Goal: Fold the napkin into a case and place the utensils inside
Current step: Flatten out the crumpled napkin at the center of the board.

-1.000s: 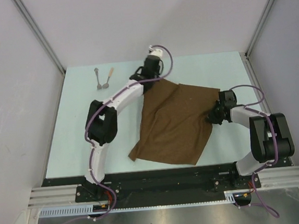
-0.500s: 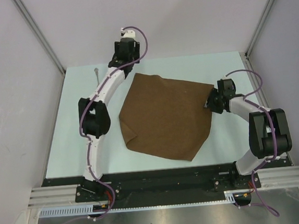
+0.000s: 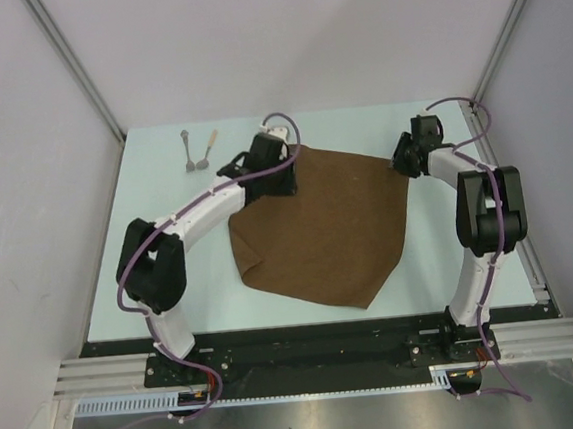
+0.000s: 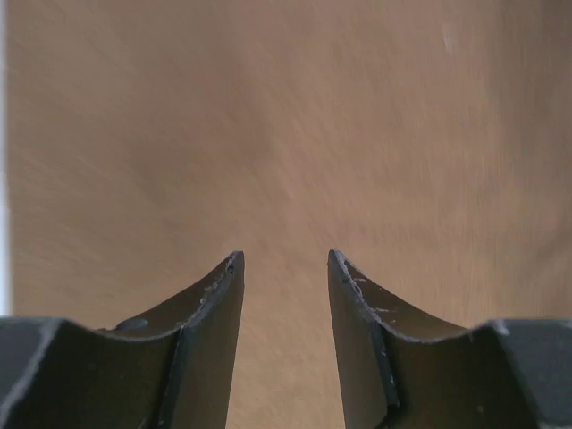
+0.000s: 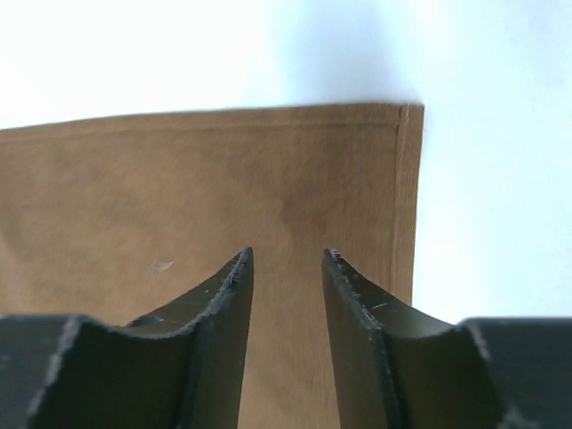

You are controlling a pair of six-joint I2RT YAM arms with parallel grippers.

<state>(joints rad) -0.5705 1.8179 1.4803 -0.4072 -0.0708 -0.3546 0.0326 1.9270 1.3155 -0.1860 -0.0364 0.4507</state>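
The brown napkin [image 3: 323, 226] lies spread flat in the middle of the table, one corner pointing toward the near edge. My left gripper [image 3: 286, 181] hovers over its far left corner. In the left wrist view its jaws [image 4: 284, 259] stand open, with only cloth [image 4: 286, 134] beneath them. My right gripper [image 3: 400, 160] is at the far right corner, open above the hemmed corner of the napkin [image 5: 223, 170], nothing between its fingertips [image 5: 286, 255]. The two utensils lie side by side at the far left, one with a grey handle [image 3: 189, 151], one with a tan handle [image 3: 208, 147].
The pale table [image 3: 149, 247] is enclosed by light walls with metal posts at the far corners. A black rail [image 3: 308, 343] with the arm bases runs along the near edge. The left arm's elbow [image 3: 151, 267] sits left of the napkin.
Both grippers have opened and let go of the napkin, which now lies flatter and further left. The left arm swung back over the far left corner; the right gripper moved to the far right corner.
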